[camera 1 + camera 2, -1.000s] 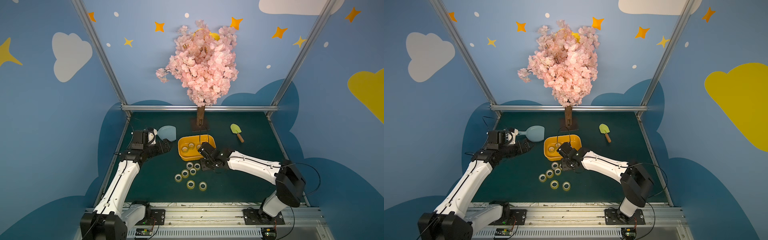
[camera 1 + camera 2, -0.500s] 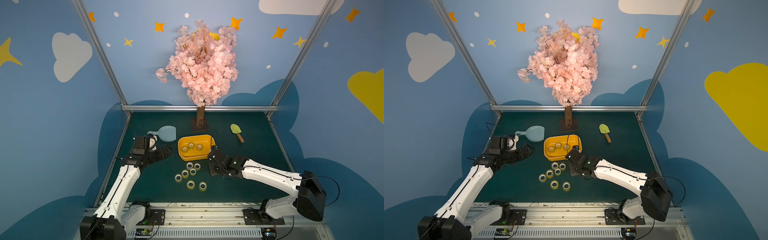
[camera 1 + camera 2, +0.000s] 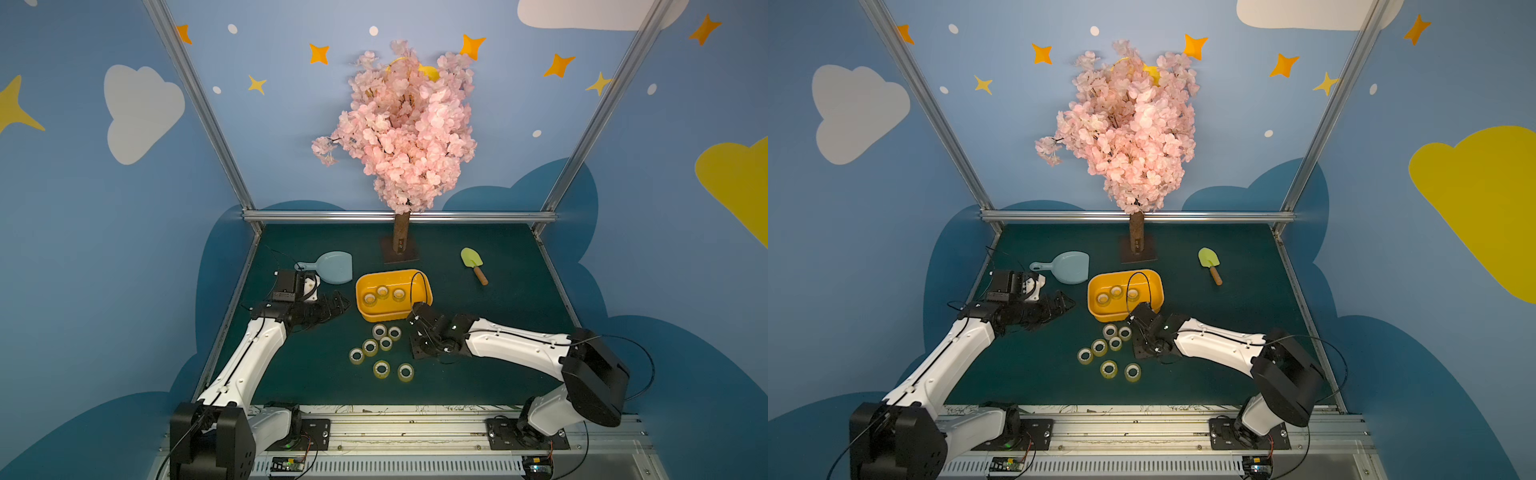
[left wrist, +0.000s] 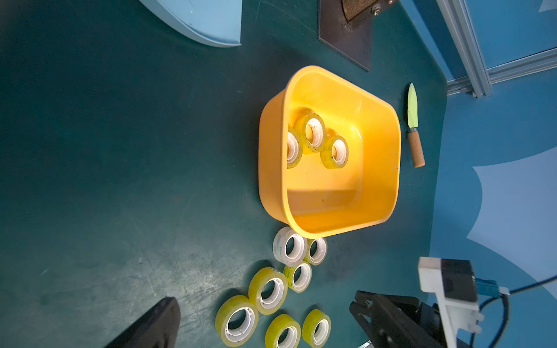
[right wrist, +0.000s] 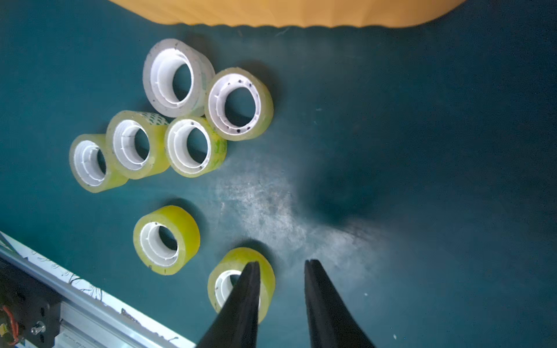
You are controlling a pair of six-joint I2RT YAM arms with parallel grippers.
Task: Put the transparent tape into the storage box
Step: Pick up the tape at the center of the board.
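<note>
The orange-yellow storage box [image 3: 427, 291] [image 3: 1125, 273] [image 4: 398, 144] stands mid-mat with three transparent tape rolls [image 3: 382, 293] [image 4: 313, 134] inside. Several more tape rolls [image 3: 380, 345] [image 3: 1113, 344] [image 5: 187, 146] lie on the mat just in front of it. My right gripper [image 3: 417, 353] [image 5: 281, 263] hangs low over the mat beside those rolls, open, nothing between its fingers; one finger overlaps the nearest roll [image 5: 265, 272] in the right wrist view. My left gripper [image 3: 338, 303] [image 4: 264, 296] stands wide open and empty, left of the box.
A pale blue dustpan [image 3: 332, 268] lies behind my left gripper. The pink tree's base plate [image 3: 400, 253] stands at the back centre, and a green trowel [image 3: 473, 264] lies at the back right. The metal rail [image 3: 399, 428] runs along the front edge.
My right gripper has drawn back from over the box toward the front and come down beside the loose rolls. A third roll now shows in the box. The left gripper shifted slightly toward the front.
</note>
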